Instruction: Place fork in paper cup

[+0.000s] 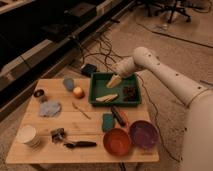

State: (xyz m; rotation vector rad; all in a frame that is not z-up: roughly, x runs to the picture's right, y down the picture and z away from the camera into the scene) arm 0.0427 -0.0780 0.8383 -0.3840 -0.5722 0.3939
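**One hand above the tray, fork flat on the counter**

One white arm [165, 75] reaches in from the right and bends down toward the far side of the wooden counter [90, 131]. Its hand [115, 81] hangs over the back left part of the green tray [92, 92], pointing down and to the left. The fingers stand apart and grip nothing.

The fork [81, 111] lies flat on the bare wood near the middle of the counter. It sits at a slant, in front of the tray's left corner and well apart from the hand. The paper cup [28, 135] stands upright at the near left corner of the counter, well away from both the fork and the hand.

Inside the tray lie a pale flat piece [107, 98] and, to its right, something dark [130, 92]. Left of the tray sit an orange fruit [78, 92] and a small blue-grey cup [68, 83]. A small dark tin [39, 93] stands further left, with a blue-grey cloth [50, 108] just in front of it.

Toward the near edge are a green sponge [108, 122] with a black tool [118, 116] beside it. An orange bowl [117, 141] and a purple bowl [143, 134] stand side by side. A black-handled tool [80, 144] lies close to a small metal object [58, 134].
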